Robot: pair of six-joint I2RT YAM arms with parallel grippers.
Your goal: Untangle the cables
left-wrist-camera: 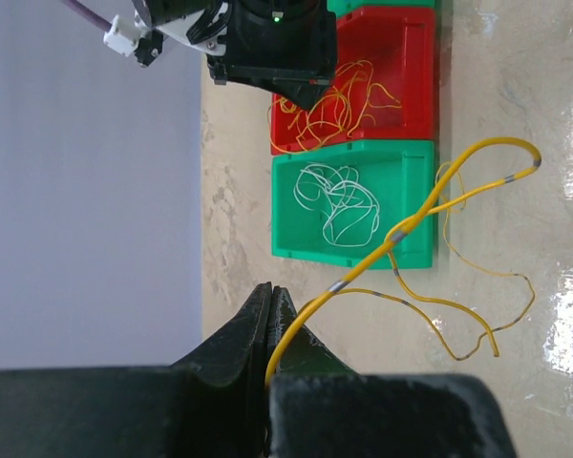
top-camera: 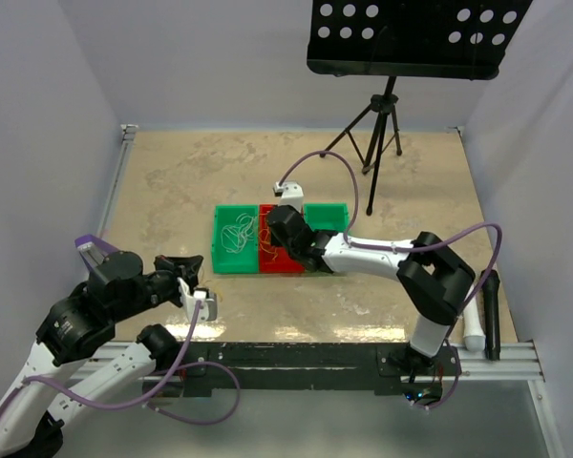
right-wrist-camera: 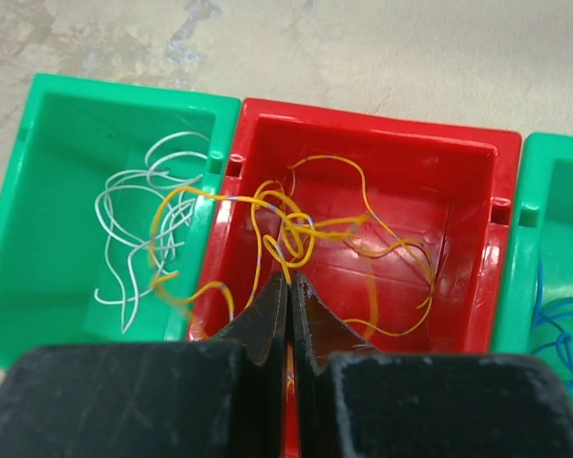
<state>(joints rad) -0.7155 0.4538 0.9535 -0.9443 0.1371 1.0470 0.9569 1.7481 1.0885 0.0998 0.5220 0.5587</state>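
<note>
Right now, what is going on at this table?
The two arms are working on tangled cables. The left pincer is shut on one yellow cable, which hangs loose over the table. The right pincer is above the red bin, shut on a strand of the orange-yellow tangle. Whitish cables lie in the green bin next to it.
</note>
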